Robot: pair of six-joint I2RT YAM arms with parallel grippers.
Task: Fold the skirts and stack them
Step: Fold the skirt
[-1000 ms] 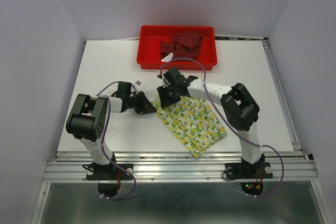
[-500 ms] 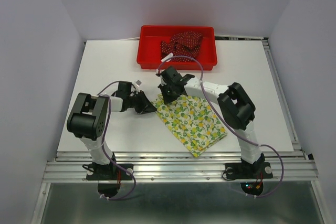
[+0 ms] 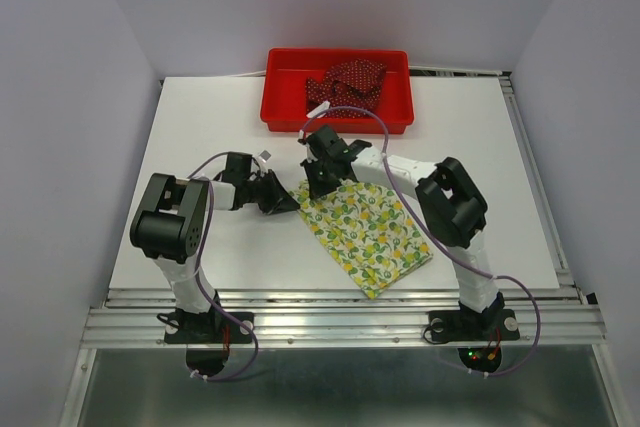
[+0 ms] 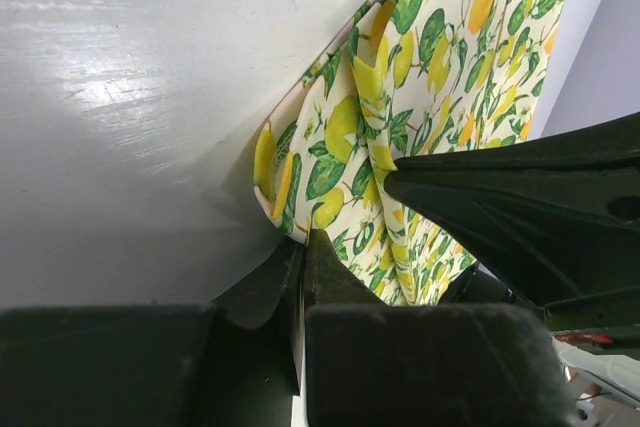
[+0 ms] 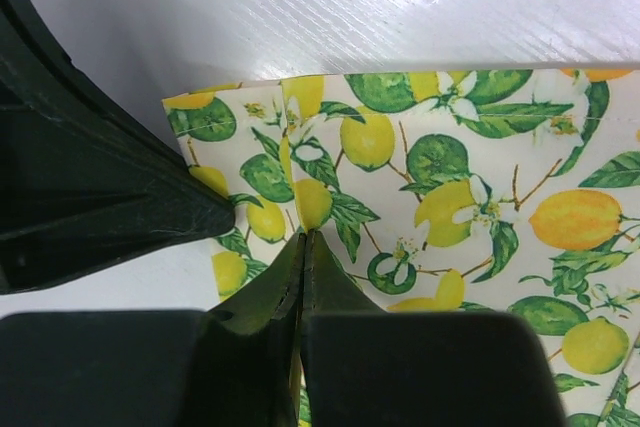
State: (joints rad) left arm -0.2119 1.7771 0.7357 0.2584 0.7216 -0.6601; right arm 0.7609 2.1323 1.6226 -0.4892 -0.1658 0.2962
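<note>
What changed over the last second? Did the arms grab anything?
The right gripper edged slightly toward the far side of the table and closed on the far corner of the lemon-print skirt. The left gripper tightened on the same corner beside it. The rest of that skirt stayed flat where it was, and the dark red dotted skirt stayed in the red tray.

lemon skirt (image 3: 365,232): cream ground, yellow lemons, green leaves, small white blossoms, thin brown twigs
dotted skirt (image 3: 345,84): dark red, scattered with tiny white dots
tray (image 3: 285,112): plain bright red
counter (image 3: 200,127): plain white with a slight sheen
left gripper (image 3: 283,203): black
right gripper (image 3: 318,187): black
cables (image 3: 538,319): purple
walls (image 3: 80,67): pale lilac-grey, unpatterned
</note>
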